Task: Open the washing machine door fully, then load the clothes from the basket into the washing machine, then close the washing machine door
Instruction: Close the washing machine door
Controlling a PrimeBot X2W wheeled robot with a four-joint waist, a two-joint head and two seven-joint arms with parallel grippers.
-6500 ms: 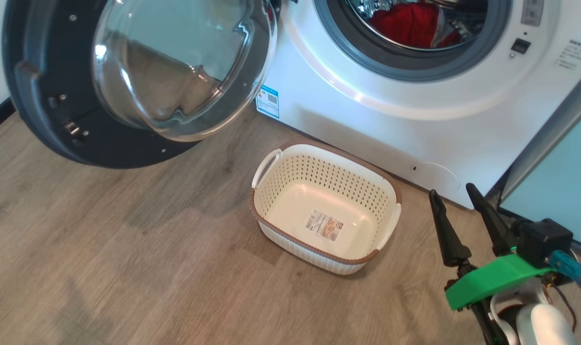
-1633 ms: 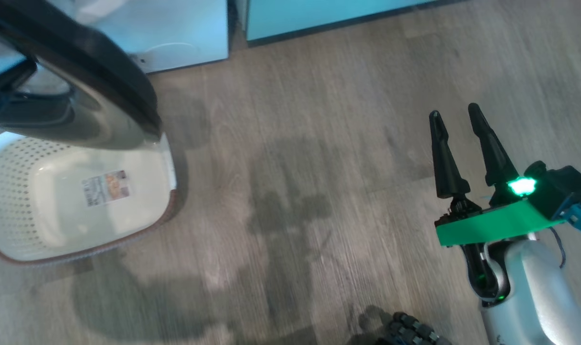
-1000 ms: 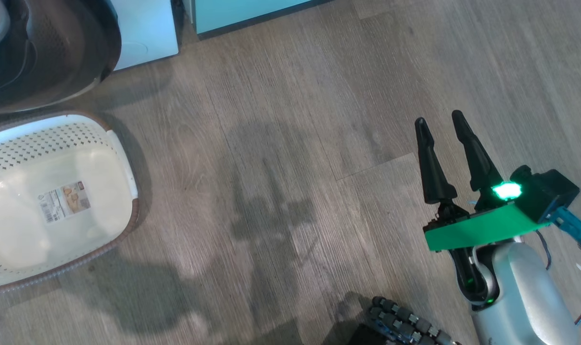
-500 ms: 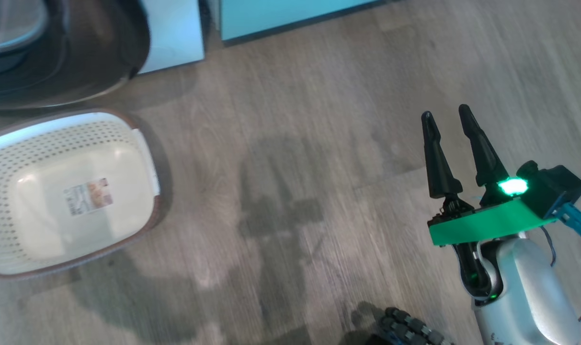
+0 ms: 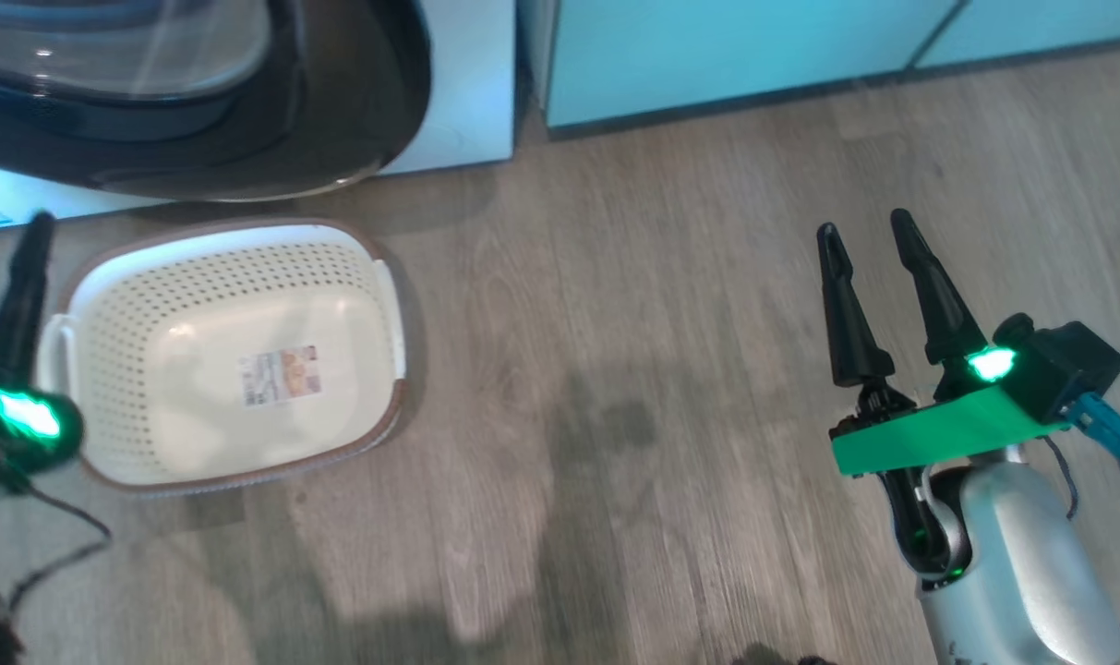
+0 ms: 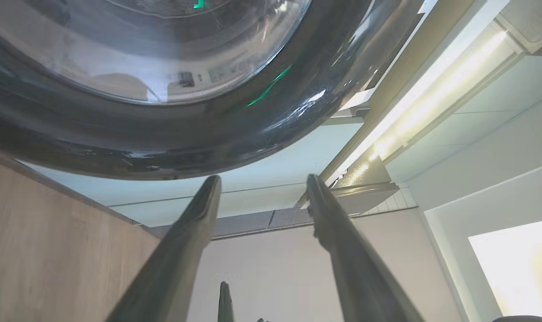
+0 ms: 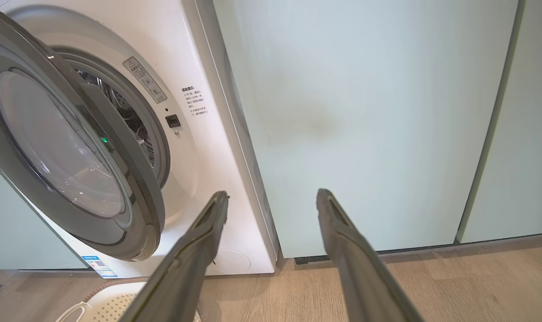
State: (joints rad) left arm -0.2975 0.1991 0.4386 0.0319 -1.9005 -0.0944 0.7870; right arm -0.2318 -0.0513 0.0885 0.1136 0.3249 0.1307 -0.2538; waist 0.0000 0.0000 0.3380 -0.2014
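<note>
Cream-white and bare, the basket (image 5: pixel 116 369) is our landmark. Just left of it the left gripper (image 6: pixel 262 179) stands with fingers spread and nothing between them, pointing up at the glossy black rim of the washing machine door (image 7: pixel 65 147). Just behind the basket, that door is what has changed — six and a half seconds ago it stood swung wide, now it slants toward the washing machine (image 7: pixel 199 147), with a gap to the steel drum (image 7: pixel 128 116) remaining. The clothes lay red in the drum back then, and the basket holds nothing, so we judge loading done and the closing half made; one more push should latch it. Well to the right of the basket the right gripper (image 5: pixel 863 222) hangs over wood floor (image 5: pixel 615 323), released and holding nothing.

As for writing, the sticker (image 5: pixel 281 374) on the basket's bottom carries a barcode and print too fine for us. Behind the basket a blue label (image 7: pixel 96 264) sits low on the machine, and higher up a warning sticker (image 7: pixel 143 78) and a few lines of black characters (image 7: pixel 195 103) sit beside the drum mouth — none of it legible.
</note>
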